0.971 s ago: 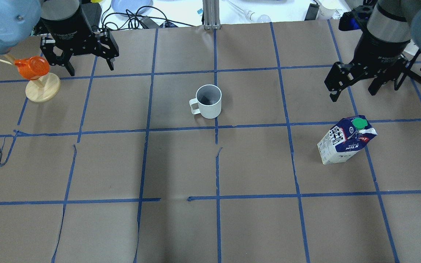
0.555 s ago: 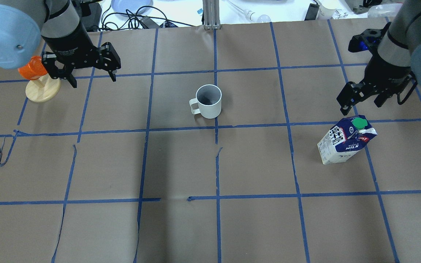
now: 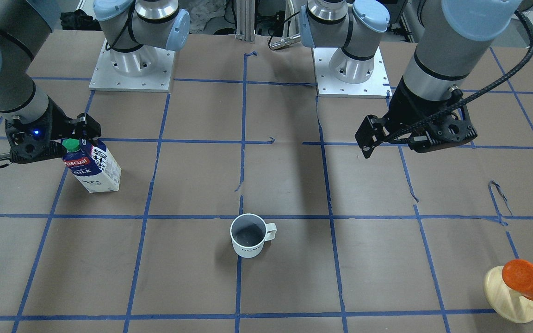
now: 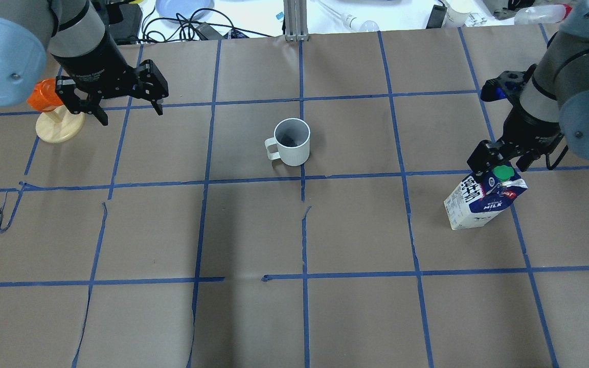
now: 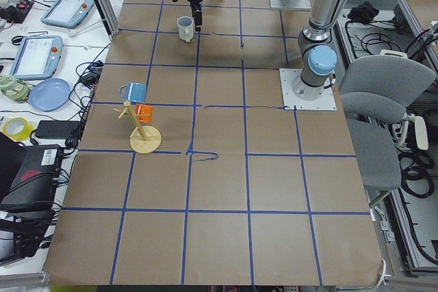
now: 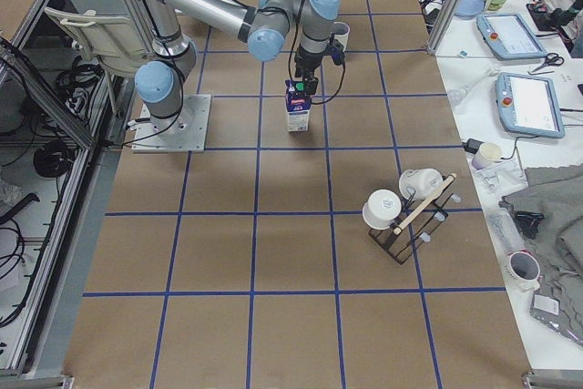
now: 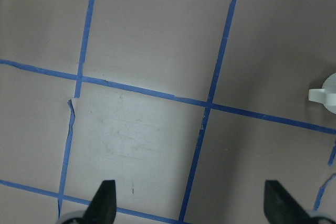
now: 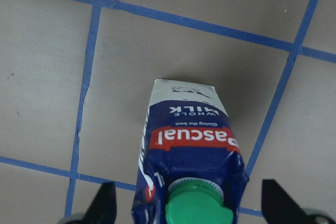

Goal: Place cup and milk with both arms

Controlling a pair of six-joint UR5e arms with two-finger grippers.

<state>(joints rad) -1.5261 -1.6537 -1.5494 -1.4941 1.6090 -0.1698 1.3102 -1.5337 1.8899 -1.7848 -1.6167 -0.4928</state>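
A table (image 4: 253, 327) covered in matte brown paper, marked into large squares by blue tape, fills the scene. Two silver-grey jointed arms with light blue joint caps reach over it.

The right arm (image 4: 555, 97) hangs its black right gripper (image 4: 499, 164) directly over the milk (image 4: 478, 202), on the robot's right side of the table. The jaws are spread wide and grip nothing. In the right wrist view the two fingertips (image 8: 105, 200) flank the carton's top, a clear gap on each side. The carton stands upright, long axis vertical, a glossy dark blue and white gable-top box. Its round green cap (image 8: 198, 208) is on top, and its red "Pascual" band faces away from the robot.

The left arm (image 4: 77, 36) holds the left gripper (image 4: 132, 115) above bare paper, jaws wide apart and empty, well apart from the cup (image 4: 292, 142). The cup stands upright near the table's middle, mouth up, a smooth white mug with a dark grey inside. Its handle (image 4: 271, 149) points toward the robot's left.

A small orange cup (image 4: 44, 97) sits on a pale wooden stand (image 4: 59, 128) near the left gripper.
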